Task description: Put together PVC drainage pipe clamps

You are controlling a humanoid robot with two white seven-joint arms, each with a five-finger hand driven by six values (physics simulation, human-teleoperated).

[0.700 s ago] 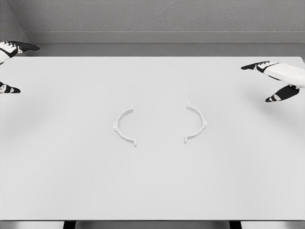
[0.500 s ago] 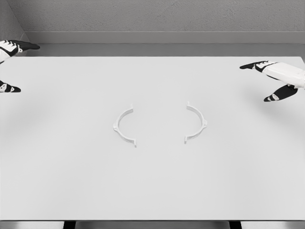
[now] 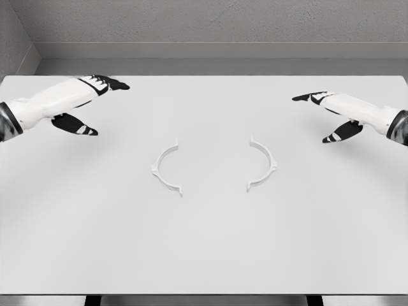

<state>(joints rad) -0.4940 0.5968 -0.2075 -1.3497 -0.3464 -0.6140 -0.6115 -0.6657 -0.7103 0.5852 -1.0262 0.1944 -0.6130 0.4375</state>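
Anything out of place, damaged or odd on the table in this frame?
Nothing stands out. The two clamp halves, left clamp half and right clamp half, lie flat on the white table, apart, open sides facing each other. The left hand and right hand are open, touching neither.

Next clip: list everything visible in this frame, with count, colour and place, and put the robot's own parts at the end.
left clamp half: one, white, flat on the table left of centre, its open side facing right.
right clamp half: one, white, flat on the table right of centre, its open side facing left, apart from the other half.
table: one, white, fills most of the view.
back wall: one, grey, rough, behind the table's far edge.
left hand: one, white with black fingers, over the table's far left, fingers spread, holding nothing.
right hand: one, white with black fingers, over the table's far right, fingers spread, holding nothing.
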